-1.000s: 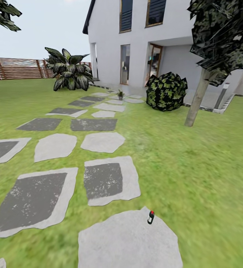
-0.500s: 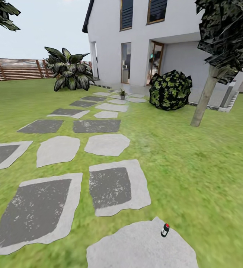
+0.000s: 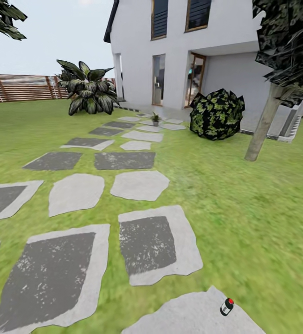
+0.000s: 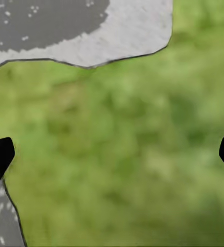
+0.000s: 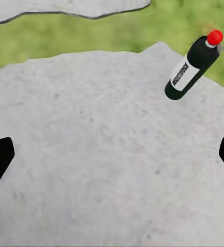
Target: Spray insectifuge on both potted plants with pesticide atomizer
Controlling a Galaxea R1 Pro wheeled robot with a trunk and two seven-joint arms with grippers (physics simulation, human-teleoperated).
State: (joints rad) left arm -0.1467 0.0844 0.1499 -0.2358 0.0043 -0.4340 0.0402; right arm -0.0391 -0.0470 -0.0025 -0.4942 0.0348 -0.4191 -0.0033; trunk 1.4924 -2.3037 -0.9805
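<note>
1. Over the last second the whole head view has shifted: the pesticide atomizer [image 3: 226, 306] now sits lower and further right in frame. Judged a move of the camera and base; the can itself has not been handled
2. The atomizer stands on a pale stepping stone [image 3: 188, 315]. In the right wrist view the atomizer [image 5: 192, 64] lies ahead of the right gripper [image 5: 112, 159], off to one side of its centre line, well apart from the fingertips
3. Right gripper: fingers spread wide, nothing between them
4. Left gripper [image 4: 112, 157]: fingers likewise apart, over lawn [image 4: 122, 149]
5. One potted plant [image 3: 155, 118] is visible far up the path, near the house [image 3: 179, 46]
6. Judgement: approach stage; pickup not yet begun
</note>
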